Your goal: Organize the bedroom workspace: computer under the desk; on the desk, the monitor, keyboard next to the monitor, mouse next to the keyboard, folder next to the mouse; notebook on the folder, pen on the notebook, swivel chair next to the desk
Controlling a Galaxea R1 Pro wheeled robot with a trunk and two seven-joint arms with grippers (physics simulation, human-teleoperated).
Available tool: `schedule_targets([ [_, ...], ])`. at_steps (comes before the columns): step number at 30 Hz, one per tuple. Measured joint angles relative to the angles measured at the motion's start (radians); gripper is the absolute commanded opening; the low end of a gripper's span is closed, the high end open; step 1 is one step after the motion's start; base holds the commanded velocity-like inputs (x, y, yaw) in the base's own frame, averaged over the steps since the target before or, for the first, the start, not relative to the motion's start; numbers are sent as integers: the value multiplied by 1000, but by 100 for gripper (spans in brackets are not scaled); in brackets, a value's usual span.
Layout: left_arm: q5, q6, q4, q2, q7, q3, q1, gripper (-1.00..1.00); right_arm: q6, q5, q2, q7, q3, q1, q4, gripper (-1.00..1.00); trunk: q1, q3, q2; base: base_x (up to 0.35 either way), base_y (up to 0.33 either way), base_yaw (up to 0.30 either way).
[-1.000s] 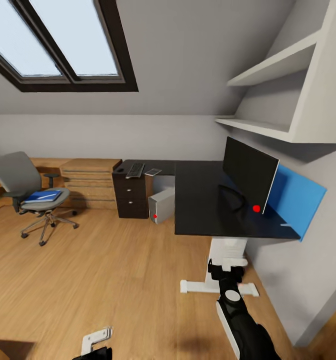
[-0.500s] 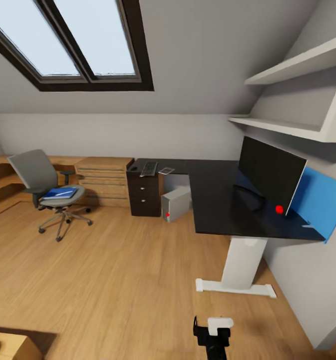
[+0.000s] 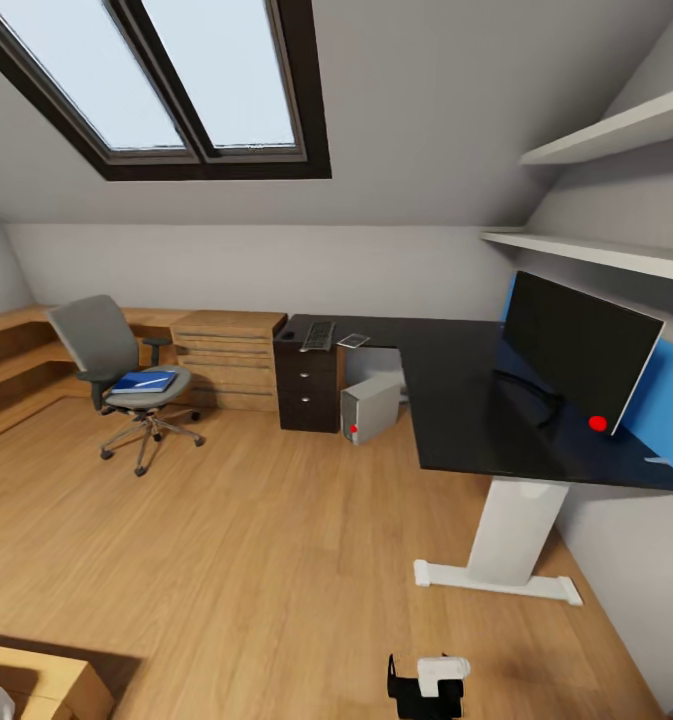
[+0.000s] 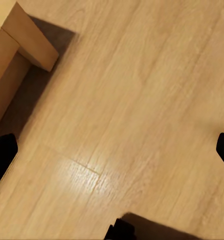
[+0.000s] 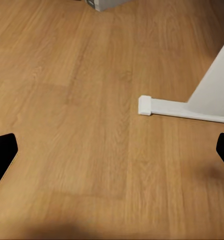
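Desk [image 3: 476,410] along wall, wooden floor [image 3: 226,560]

The black-topped desk [image 3: 456,390] carries the monitor [image 3: 579,350] near its blue back panel, with the keyboard [image 3: 318,335] and a small light grey notebook [image 3: 353,341] just beside each other at the far end. On the wooden floor [image 3: 236,540] stand the desk's white pedestal foot [image 5: 179,109], the computer [image 3: 372,407] under the desk, and the swivel chair [image 3: 126,380], whose seat holds the blue folder [image 3: 144,381]
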Motion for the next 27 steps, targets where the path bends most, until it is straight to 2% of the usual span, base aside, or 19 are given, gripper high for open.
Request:
schedule_targets([
  [6,0,-2,2,-1,0,0,0,100,-2,0,-1,2,-3,0,1,100,0,0,0,13,332,1],
  [11,-2,-2,3,-6,0,0,0,100,-8,-1,-2,1,-3,0,1,100,0,0,0,186,300,0],
  [15,-3,-1,4,-7,-1,0,0,100,-45,-2,-2,1,-4,0,1,100,0,0,0,249,257,-3],
  [18,-3,-2,5,-7,-1,-1,0,100,-87,-2,-2,1,-5,0,1,100,-1,1,0,268,238,-133],
  [27,-4,-2,19,-7,-1,-2,0,100,-105,-2,-2,1,-5,0,3,100,-1,5,0,286,222,-223],
])
